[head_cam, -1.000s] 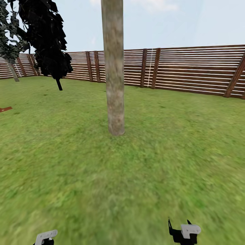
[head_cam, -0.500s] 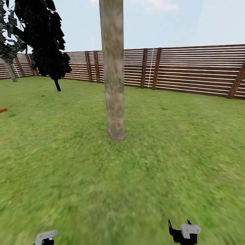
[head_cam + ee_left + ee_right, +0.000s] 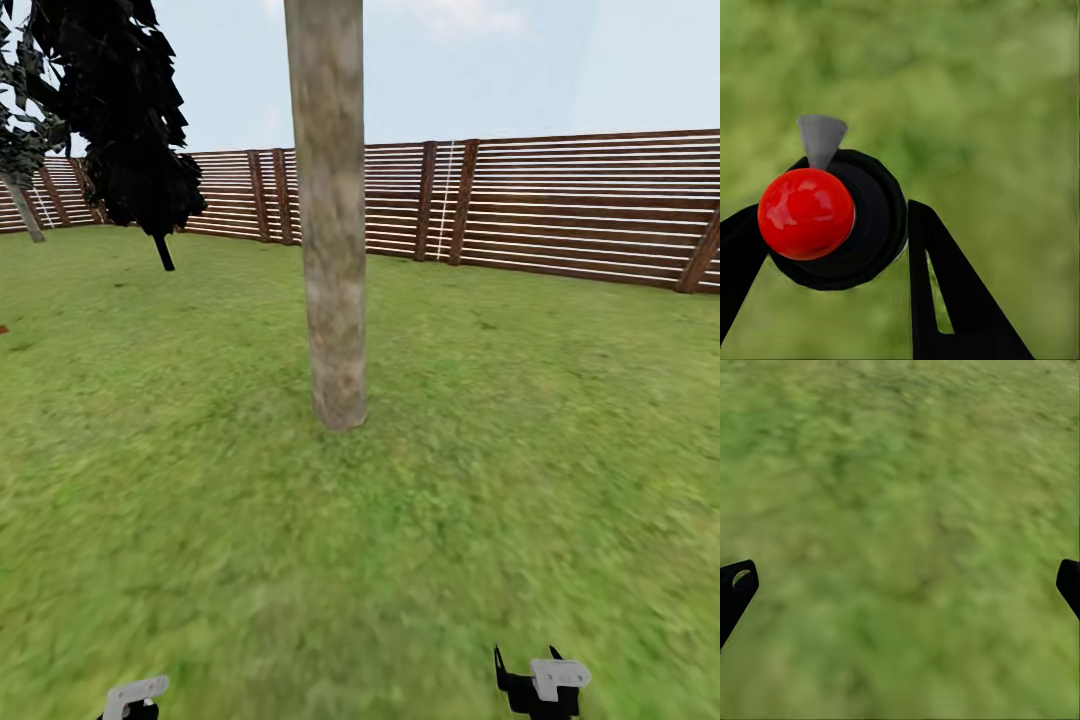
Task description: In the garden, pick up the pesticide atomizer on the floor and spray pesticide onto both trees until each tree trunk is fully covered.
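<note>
One tree's thick, pale grey-brown mottled trunk (image 3: 335, 250) rises from the lawn straight ahead in the head view, a few steps away; its leaves are above the frame. The pesticide atomizer (image 3: 832, 217), black-bodied with a glossy red ball top and a grey nozzle, sits between the black fingers of my left gripper (image 3: 832, 214), which is shut on it. In the head view that left gripper (image 3: 135, 697) is low at the bottom edge. My right gripper (image 3: 540, 685) hangs low on the right; its fingertips (image 3: 736, 585) stand far apart over bare grass, open and holding nothing.
A brown slatted fence (image 3: 560, 205) closes the lawn behind the trunk. A dark columnar tree (image 3: 135, 130) with a thin black stem stands back left, another thin grey stem (image 3: 25, 215) further left. Grass (image 3: 520, 440) lies all around the trunk.
The whole view has advanced towards the trunk, whose base now sits lower and larger in the picture. Both grippers keep their places and the atomizer stays held.
</note>
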`<state>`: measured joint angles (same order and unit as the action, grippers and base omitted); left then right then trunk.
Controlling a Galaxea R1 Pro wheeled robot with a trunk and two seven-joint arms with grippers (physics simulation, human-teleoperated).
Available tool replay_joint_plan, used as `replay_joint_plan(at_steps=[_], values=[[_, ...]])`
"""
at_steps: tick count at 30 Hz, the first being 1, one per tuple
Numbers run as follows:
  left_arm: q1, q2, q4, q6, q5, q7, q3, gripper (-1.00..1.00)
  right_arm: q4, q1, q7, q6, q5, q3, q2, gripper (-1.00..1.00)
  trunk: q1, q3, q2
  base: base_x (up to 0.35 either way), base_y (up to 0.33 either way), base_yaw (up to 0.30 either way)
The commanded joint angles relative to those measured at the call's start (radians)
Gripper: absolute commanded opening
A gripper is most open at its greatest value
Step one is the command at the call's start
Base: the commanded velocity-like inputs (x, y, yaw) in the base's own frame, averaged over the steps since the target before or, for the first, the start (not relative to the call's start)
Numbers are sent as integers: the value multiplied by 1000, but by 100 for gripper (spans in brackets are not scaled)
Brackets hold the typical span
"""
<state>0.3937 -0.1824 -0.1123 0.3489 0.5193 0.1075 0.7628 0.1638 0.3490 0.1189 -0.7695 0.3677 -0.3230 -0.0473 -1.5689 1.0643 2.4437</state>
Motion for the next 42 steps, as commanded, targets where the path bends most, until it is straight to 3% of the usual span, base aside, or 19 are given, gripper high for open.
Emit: replay_joint_plan(at_steps=[1,23,33,36,38,39,42], values=[[1,0,0,2,4,6,9,-100,-1,1,8,-2,11,-2,0,100,0,1,0,340,0,0],[1,2,0,2,4,6,9,-100,-2,1,8,-2,11,-2,1,100,0,1,0,340,0,-52],[1,1,-2,4,4,9,11,-100,0,1,6,-2,11,-2,1,100,0,1,0,301,-123,0],[4,-4,-67,-3,13,23,-1,-100,30,1,-4,-1,16,1,-6,100,0,1,0,44,-14,0],[7,-8,-95,-8,36,46,-5,-100,103,1,-76,8,63,45,-6,100,0,1,0,5,-2,0],[13,-12,-108,-10,65,85,-14,-100,141,1,-140,39,101,71,-6,100,0,1,0,2,-1,0],[54,-19,-161,-16,191,282,-57,-100,227,33,-340,241,193,99,-2,100,0,1,0,0,0,0]])
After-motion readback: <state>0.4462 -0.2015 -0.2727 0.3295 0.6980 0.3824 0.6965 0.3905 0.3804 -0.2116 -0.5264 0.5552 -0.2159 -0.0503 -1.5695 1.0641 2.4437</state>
